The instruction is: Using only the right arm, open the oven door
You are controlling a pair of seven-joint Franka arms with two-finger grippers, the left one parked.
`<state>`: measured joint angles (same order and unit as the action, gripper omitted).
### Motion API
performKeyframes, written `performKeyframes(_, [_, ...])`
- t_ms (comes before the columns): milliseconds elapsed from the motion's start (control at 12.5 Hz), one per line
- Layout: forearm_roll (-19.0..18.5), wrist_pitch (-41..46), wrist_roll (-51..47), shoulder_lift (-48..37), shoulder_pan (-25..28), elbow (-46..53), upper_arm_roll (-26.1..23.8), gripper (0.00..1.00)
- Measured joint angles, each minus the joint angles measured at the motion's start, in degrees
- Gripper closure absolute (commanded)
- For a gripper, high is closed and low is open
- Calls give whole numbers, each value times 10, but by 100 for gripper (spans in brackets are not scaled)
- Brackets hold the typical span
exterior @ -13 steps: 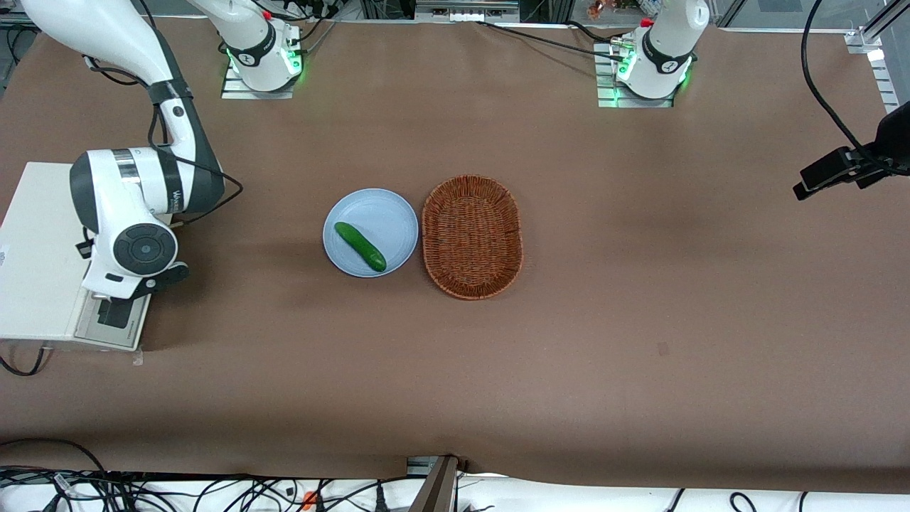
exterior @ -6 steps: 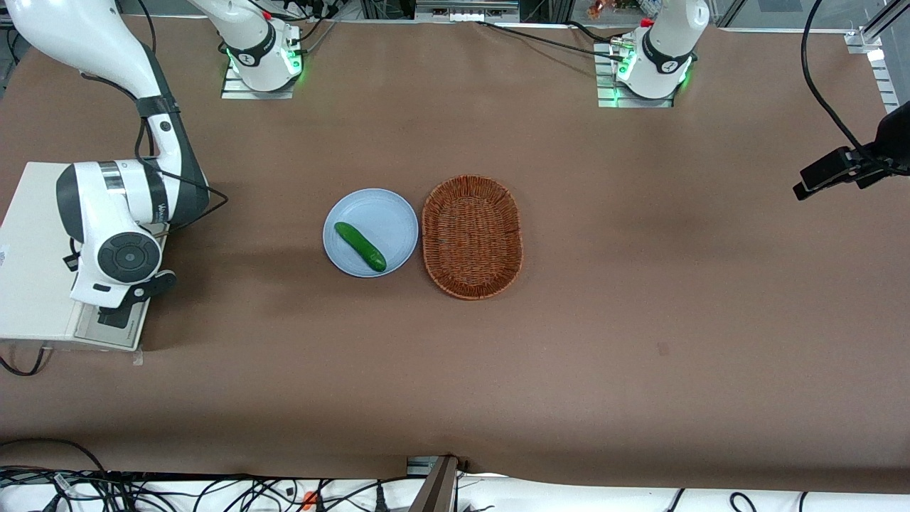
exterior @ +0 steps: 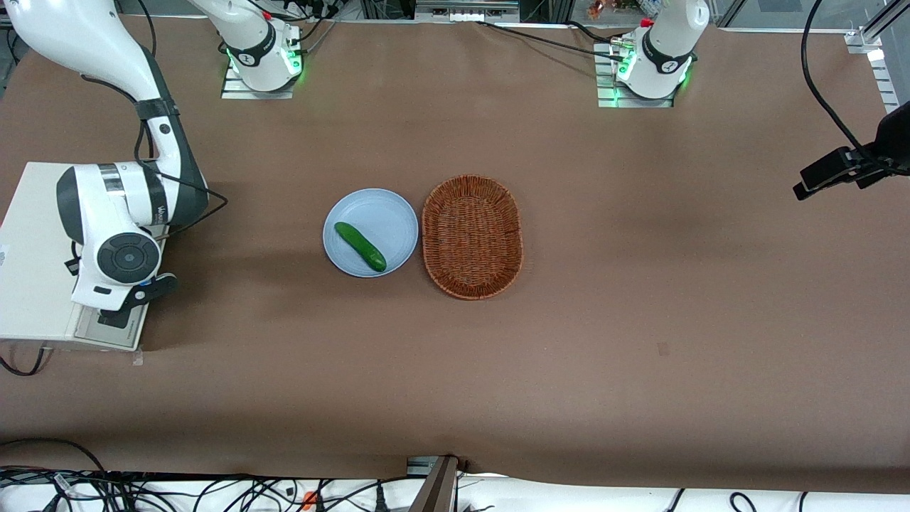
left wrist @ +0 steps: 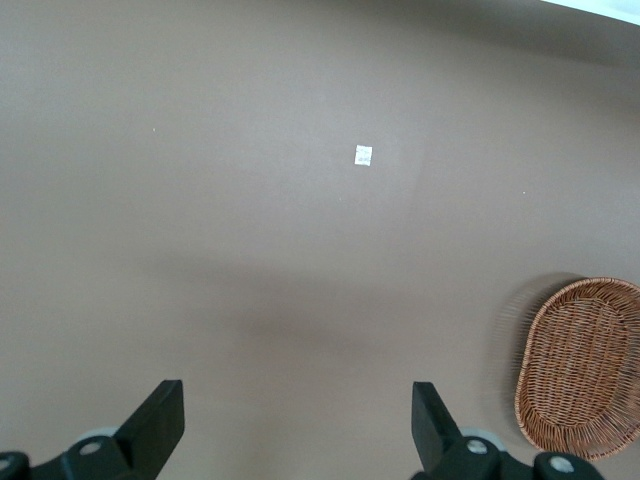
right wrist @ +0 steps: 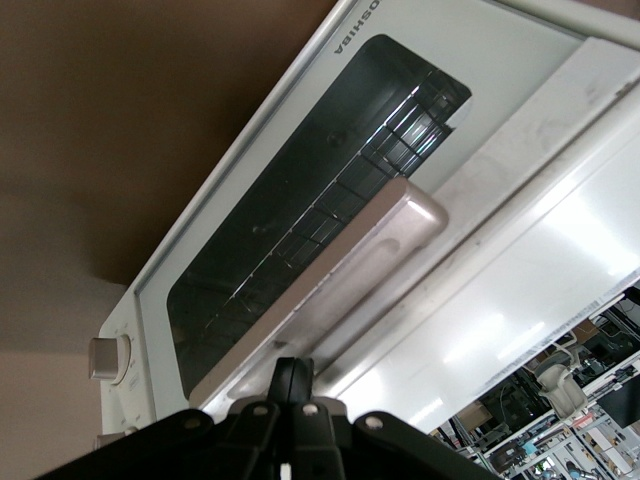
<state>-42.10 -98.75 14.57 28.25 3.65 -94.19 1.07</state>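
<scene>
The cream-white oven (exterior: 32, 242) stands at the working arm's end of the table. Its oven door (right wrist: 300, 210), a silver frame around dark glass, lies flat against the oven body. A silver bar handle (right wrist: 340, 275) runs along the door's upper edge. My right arm (exterior: 128, 259) hangs over the oven's front, and its wrist hides the gripper in the front view. A strip of the door (exterior: 114, 327) shows below the wrist. In the right wrist view the gripper (right wrist: 293, 375) is shut with nothing between its fingers, its tip right at the handle's edge.
A round knob (right wrist: 108, 357) sits on the panel beside the door. A light blue plate (exterior: 387, 213) holding a green cucumber (exterior: 360, 246) lies mid-table beside a brown wicker basket (exterior: 472, 236).
The right arm's wrist has shifted sideways over the oven, away from the plate, and then settled slightly lower. The door has not moved.
</scene>
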Motion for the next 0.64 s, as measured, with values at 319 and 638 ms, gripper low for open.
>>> performKeyframes(319, [0, -2, 0, 2, -1, 0, 0, 100])
performKeyframes(638, [20, -3, 0, 2, 1, 4, -1, 100])
